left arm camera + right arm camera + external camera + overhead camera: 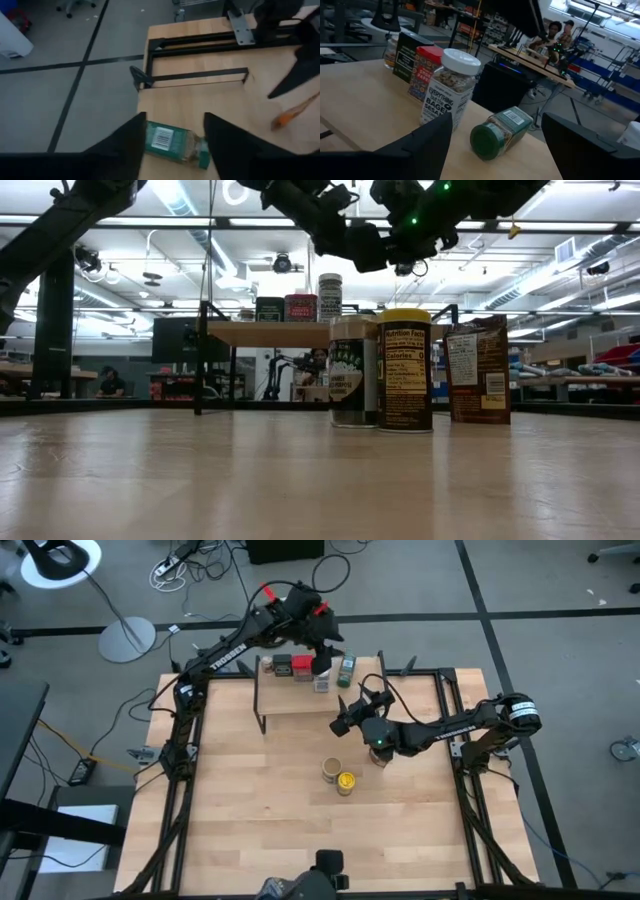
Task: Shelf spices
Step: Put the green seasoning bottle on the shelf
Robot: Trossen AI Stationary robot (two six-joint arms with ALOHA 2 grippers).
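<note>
Grey floor tiles and loose cables ring the bench (250, 810), a pale wood-grain slab framed in black metal rails. Toward its far edge stands the shelf (300, 700), a narrow light wooden board on thin black legs. On the board stand a dark tin (410, 56), boxy and matte, a red tin (424, 72) with a rounded lid, and a white-lidded jar (447, 90) of clear glass showing speckled seasoning. Just beside that jar a green jar (502, 131) lies on its side near the board's end, its round green cap facing outward and a barcode label on its clear body.

Left gripper (172, 135) hovers over the green jar, its two dark wedge-shaped fingers standing apart on either side of the body, released rather than clamped. Right gripper (345, 720) hangs near the shelf's front edge with its broad black fingers spread, holding nothing.

Nearer the middle of the bench stand three more spices: a yellow-lidded jar (405, 370) with a dark printed label, a cylindrical jar (350, 375) touching it, and a brown pouch (478, 370), flat-sided.
</note>
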